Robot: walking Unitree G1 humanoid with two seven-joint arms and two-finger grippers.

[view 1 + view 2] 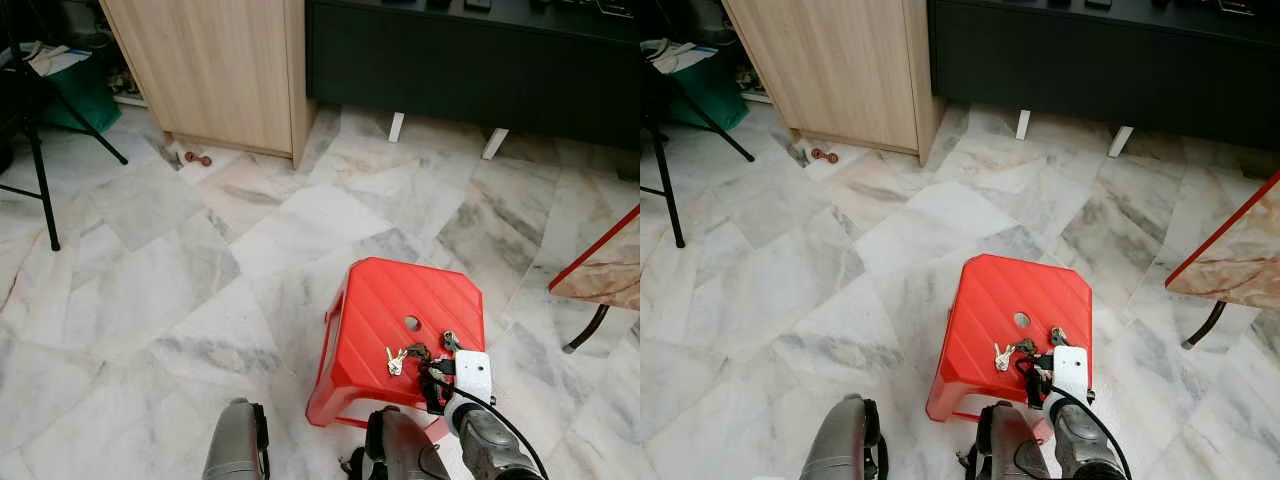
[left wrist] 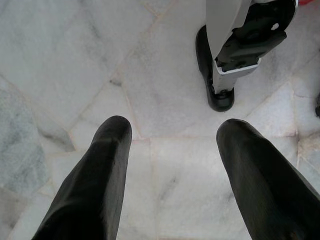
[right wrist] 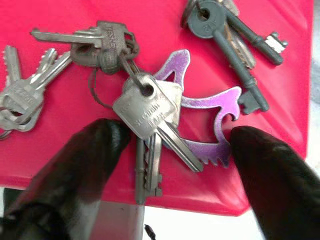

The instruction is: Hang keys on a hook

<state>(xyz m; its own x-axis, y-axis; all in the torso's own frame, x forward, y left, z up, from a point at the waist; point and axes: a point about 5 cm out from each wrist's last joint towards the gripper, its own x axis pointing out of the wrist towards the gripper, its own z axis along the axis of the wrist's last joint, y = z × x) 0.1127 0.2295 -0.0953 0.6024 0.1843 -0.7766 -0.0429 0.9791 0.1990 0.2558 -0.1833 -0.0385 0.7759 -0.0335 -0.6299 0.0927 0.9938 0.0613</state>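
We see grey-veined white marble floor (image 1: 180, 260) throughout. Red plastic stool (image 1: 385, 310) stands on it. Beyond the stool: light wood cabinet (image 1: 220, 70), beside it a dark low unit (image 1: 470, 70) on white legs. Black chair legs (image 1: 40, 170) and marble-topped table corner (image 1: 610, 265) sit at opposite edges.

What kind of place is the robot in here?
Probably a room in a home: a marble tile floor, a wooden cabinet beside a long dark cabinet, and a red plastic stool with keys on it.
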